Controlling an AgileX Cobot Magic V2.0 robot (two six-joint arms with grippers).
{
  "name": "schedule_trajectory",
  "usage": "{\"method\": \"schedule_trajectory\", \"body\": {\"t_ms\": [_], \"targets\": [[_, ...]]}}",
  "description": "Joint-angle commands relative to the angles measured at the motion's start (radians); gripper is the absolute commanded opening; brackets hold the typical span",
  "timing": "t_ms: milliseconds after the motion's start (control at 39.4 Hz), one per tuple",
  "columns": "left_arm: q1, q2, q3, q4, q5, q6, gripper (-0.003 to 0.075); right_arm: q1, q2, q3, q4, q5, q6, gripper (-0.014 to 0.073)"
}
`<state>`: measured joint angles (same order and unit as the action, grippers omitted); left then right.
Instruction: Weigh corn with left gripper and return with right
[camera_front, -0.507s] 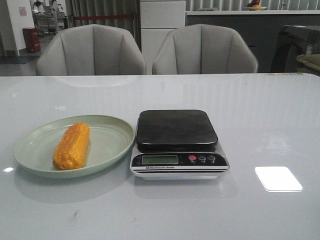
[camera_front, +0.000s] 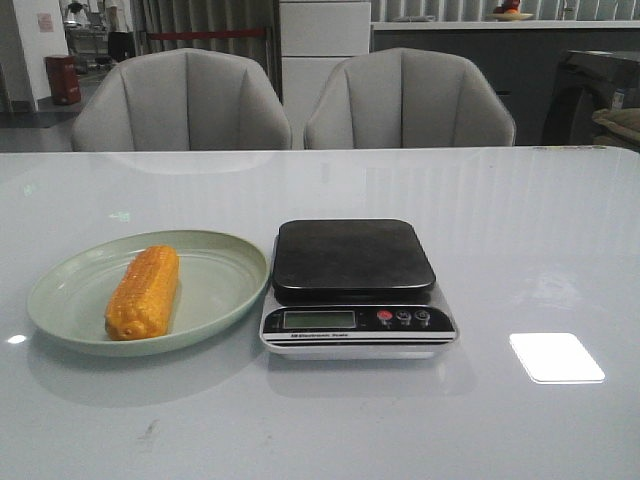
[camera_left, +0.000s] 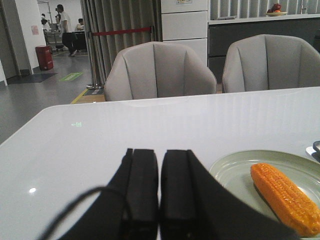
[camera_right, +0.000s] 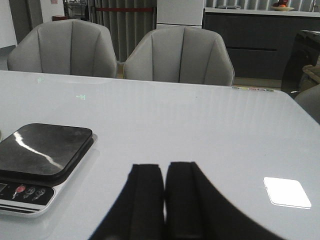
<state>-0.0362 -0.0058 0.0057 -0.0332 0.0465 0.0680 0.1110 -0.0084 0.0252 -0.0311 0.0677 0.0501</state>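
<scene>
Nothing moved: corn (camera_front: 143, 293) on plate (camera_front: 225, 290), beside scale (camera_front: 354, 285).

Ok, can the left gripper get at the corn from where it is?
Probably yes: the corn lies uncovered on the plate, nothing between it and the left gripper, whose fingers are only slightly open and must open wider first.

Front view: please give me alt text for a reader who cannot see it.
An orange-yellow corn cob lies on a pale green plate at the left of a glossy white table, touching nothing else. Right beside the plate stands a digital kitchen scale with an empty black platform. Two grey chairs stand behind the table; no gripper is in view.
</scene>
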Motion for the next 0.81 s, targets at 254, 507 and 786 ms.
{"method": "schedule_trajectory", "body": {"t_ms": [254, 507, 786], "targets": [[0.002, -0.021, 0.032, -0.001, -0.082, -0.001, 0.0125, -0.005, -0.02, 0.011, -0.011, -0.077, -0.002, 0.0179], [0.002, -0.021, 0.032, -0.001, -0.092, -0.001, 0.0125, -0.005, -0.02, 0.011, -0.011, -0.077, -0.002, 0.0179], [0.002, -0.017, -0.024, -0.104, -0.254, -0.01, 0.0125, -0.005, -0.02, 0.011, -0.011, -0.077, -0.002, 0.0179]]}}
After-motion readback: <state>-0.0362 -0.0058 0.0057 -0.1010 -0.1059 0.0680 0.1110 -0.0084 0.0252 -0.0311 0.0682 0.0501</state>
